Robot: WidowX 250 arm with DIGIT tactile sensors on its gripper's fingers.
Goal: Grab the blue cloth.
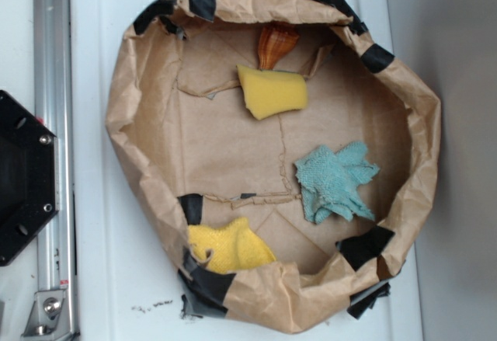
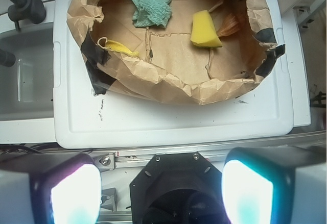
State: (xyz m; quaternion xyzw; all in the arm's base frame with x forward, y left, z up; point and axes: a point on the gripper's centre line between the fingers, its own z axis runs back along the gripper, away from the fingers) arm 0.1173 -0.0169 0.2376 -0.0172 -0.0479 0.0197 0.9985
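Fingers: two pads (image 2: 66, 196) glow at the bottom corners of the wrist view, set wide apart with nothing between them; the gripper (image 2: 158, 196) hangs high, well back from the basin, over the black base plate (image 2: 176, 183).
White table (image 1: 101, 201): largest thing here, a pale slab carrying the basin, with a metal rail (image 1: 50, 123) along one side.
Paper basin (image 1: 124, 116): crumpled brown paper shaped into a bowl, patched with black tape (image 1: 365, 246), its walls standing up around everything inside.
Blue cloth (image 1: 335, 182): teal terry rag with ragged edges, lying loose on the basin floor near the wall on the far side from the arm's base, apart from the other pieces.
Yellow sponge by the top (image 1: 272, 91): a foam wedge, touching the shell.
Yellow cloth at the rim (image 1: 225, 248): tucked against the near wall, partly under tape.
Shell (image 1: 276, 43): orange-brown, ribbed, smallest item, against the paper wall.
Progress: I judge the reach has not begun; the rag lies untouched.
Risk, wall: the rag sits near the far wall, so a long reach may catch and drag the paper.
Risk, grip: the rag lies crumpled, with raised folds; closing too high would miss, too low would pinch the paper floor.
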